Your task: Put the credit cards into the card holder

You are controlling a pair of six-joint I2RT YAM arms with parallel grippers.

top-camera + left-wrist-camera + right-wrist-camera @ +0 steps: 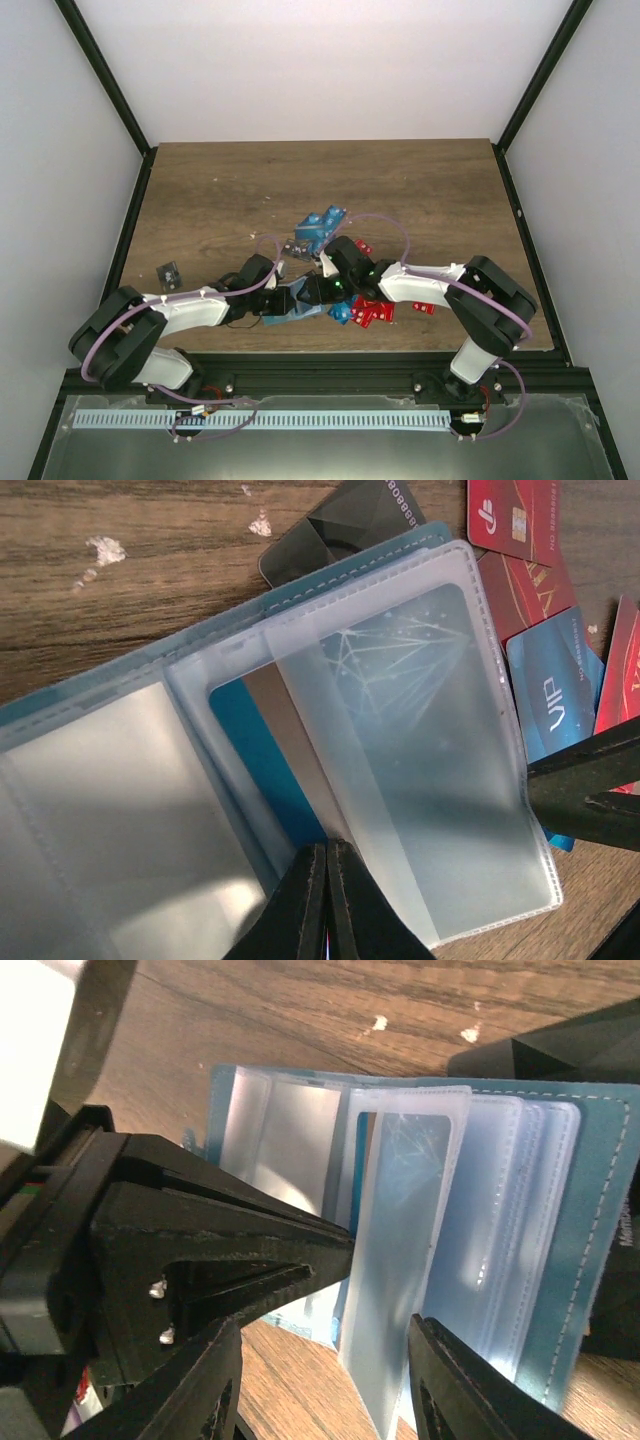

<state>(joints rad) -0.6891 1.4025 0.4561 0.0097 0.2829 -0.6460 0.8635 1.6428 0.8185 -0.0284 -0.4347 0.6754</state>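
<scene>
The worktop (220, 190) carries most things between its middle and its 6 o'clock edge. From above I see little of the card holder (598, 1190), because both arms cover it. It lies open with its clear sleeves fanned. My left tool (326, 865) is closed, tips pinched on a sleeve. My right tool (335, 1360) stands parted around the same sleeve; I cannot tell whether it touches. Credit cards (376, 314) lie loose at the holder's 3 o'clock. One card inside a sleeve is blurred by frosted plastic.

credit cards (378, 313) lie right of card holder (283, 302) — others behind.
</scene>
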